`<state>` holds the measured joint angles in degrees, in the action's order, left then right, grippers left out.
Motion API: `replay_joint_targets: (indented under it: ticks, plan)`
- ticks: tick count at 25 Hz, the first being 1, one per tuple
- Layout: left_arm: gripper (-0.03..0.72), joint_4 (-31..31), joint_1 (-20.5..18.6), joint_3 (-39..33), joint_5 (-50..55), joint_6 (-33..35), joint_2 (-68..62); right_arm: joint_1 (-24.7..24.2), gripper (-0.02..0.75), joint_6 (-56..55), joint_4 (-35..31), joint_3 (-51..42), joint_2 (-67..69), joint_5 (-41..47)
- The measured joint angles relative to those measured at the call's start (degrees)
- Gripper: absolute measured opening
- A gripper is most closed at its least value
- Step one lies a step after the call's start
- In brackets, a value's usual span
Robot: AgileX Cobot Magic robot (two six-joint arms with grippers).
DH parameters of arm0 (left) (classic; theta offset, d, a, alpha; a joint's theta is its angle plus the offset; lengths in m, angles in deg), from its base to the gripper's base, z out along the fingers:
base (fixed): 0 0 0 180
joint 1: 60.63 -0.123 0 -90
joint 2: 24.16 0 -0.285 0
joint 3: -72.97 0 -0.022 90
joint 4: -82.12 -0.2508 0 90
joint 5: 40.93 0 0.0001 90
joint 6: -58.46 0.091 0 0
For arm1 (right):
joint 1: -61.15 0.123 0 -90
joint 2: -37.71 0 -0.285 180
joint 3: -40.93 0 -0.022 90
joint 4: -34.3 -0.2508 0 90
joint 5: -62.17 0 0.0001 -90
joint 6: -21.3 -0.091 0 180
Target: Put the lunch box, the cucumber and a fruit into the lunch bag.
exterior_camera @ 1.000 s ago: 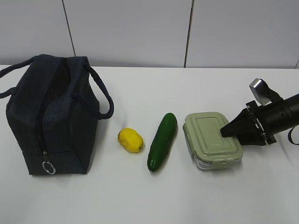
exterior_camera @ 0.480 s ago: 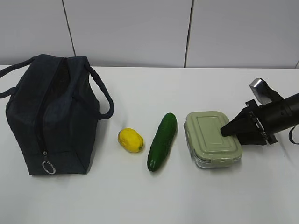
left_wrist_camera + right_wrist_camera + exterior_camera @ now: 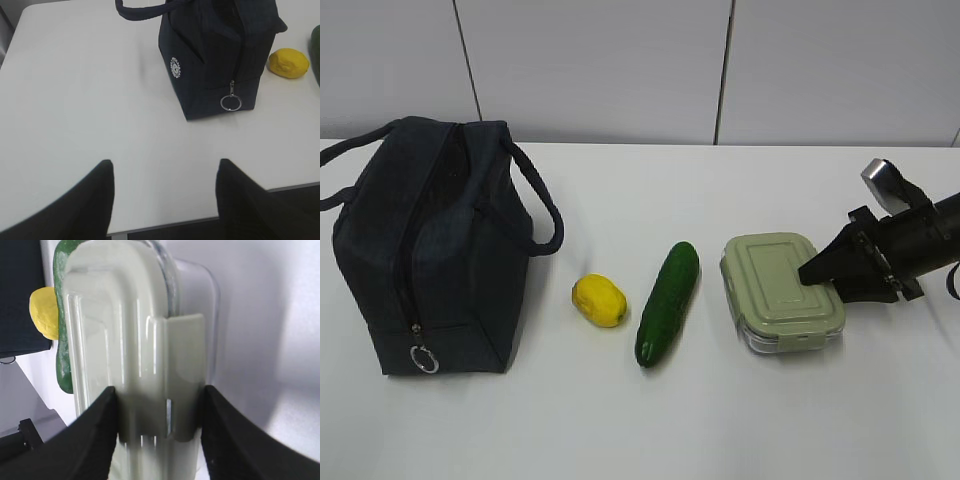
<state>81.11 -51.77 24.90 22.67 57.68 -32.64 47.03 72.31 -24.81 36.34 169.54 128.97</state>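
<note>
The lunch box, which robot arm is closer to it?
Right. The right gripper is at the edge of the lunch box; the left gripper hangs far away beside the lunch bag.

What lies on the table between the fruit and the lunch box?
Only the cucumber. In the exterior view it lies lengthwise between the fruit and the lunch box, touching neither.

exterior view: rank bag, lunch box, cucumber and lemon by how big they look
1. bag, by far the largest
2. lunch box
3. cucumber, about as long as the box but much slimmer
4. lemon, smallest

All sit at similar depth, so the order is fairly safe.
</note>
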Motion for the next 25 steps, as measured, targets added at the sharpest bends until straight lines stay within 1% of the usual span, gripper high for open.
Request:
replay_joint_targets:
  ticks: [25]
  plan:
    - [0.447, 0.0, 0.0, 0.0, 0.0, 0.0, 0.0, 0.0, 0.355, -0.5, -0.3, 0.0, -0.1, -0.2]
